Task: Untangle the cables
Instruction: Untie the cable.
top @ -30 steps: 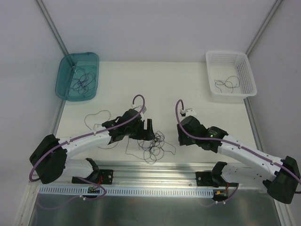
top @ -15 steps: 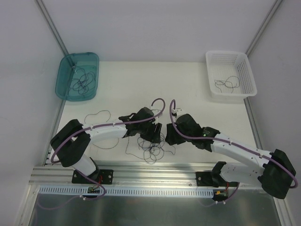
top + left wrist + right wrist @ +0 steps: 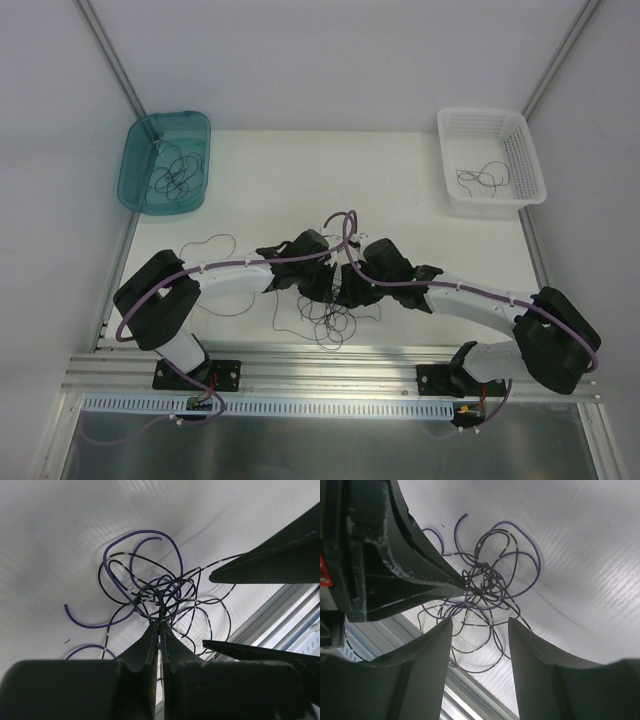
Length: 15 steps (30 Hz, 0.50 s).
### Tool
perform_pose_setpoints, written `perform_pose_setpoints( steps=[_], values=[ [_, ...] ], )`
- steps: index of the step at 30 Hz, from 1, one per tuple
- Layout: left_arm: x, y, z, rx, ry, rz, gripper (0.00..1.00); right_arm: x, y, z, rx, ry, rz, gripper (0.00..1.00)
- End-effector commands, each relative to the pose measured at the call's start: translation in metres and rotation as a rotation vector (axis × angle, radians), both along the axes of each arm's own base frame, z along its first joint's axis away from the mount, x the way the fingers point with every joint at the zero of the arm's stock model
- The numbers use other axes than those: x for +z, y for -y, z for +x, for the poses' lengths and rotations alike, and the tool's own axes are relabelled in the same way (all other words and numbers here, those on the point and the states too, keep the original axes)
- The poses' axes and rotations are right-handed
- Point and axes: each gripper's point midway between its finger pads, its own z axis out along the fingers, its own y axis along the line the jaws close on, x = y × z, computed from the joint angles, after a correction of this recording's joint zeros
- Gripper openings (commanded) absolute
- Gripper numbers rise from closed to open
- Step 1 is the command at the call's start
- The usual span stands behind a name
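Your cables (image 3: 161, 591) lie tangled midway along the near edge of the bench (image 3: 400, 180). They look light, springy and snag-prone. The left jaws are clenched on the central knot, and the right jaws are released just beside it. Take a loose outer loop.

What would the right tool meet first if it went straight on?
Most likely the cables, at the knot that the shut left tool seems to pinch, though depth is unclear.
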Motion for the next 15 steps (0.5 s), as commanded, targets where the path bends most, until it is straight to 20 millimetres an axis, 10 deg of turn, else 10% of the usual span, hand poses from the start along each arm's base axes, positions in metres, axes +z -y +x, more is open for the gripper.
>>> perform_pose_setpoints(
  steps=[1,15],
  values=[
    [0.004,0.002,0.000,-0.013,0.041,-0.013,0.00,0.006,-0.011,0.010,0.015,0.026,0.049,0.51],
    [0.035,0.002,-0.013,-0.052,0.070,-0.124,0.00,0.015,0.001,0.022,-0.035,0.093,0.081,0.42]
  ],
)
